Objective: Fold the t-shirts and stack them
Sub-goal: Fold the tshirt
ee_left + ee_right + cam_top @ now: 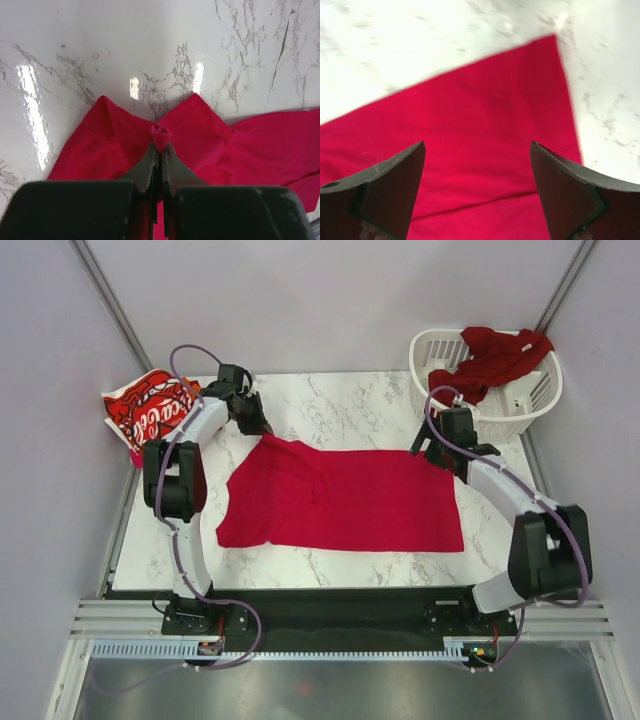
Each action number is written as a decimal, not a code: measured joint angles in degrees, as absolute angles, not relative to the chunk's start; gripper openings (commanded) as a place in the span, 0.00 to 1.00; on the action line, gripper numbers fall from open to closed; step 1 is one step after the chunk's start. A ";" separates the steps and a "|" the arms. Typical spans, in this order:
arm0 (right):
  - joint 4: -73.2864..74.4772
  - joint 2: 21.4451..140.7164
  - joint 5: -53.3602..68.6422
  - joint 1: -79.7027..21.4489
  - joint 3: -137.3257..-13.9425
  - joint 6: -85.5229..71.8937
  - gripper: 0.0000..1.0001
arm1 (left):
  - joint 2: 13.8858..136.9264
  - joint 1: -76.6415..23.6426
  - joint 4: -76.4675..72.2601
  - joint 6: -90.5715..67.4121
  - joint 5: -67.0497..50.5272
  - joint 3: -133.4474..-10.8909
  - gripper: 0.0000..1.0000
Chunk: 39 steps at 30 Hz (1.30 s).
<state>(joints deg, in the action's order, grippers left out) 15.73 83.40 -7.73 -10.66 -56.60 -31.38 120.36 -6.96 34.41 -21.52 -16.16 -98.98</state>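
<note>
Top external view: you have the plain bright red cloth t-shirt spread flat mid-frame on the white marble table.
Left gripper: pinching a nub of that shirt's upper-left corner, likely to draw a fold.
Right gripper: spread wide over the upper-right corner, holding nothing.
White slatted plastic basket: upper right, with a dark red tee draped over its rim.
Upper left: red tee with white Coca-Cola script lies at the table edge.

**Robot test cell in a laboratory.** Plain pale wall panels, framed by slanting aluminium posts, enclose a marble-patterned counter on three sides. The left arm and right arm are bolted to a black plate at the near edge. In front of the plate lie slotted aluminium rails and a white slotted cable duct. Purple cables loop loosely along each arm. The household goods on the counter are a white slatted laundry basket and a bright red t-shirt.
</note>
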 measured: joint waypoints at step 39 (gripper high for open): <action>-0.43 106.56 -8.86 1.10 -62.50 -24.56 0.63 | 120.36 -8.78 38.92 -19.97 -16.58 -98.48 0.02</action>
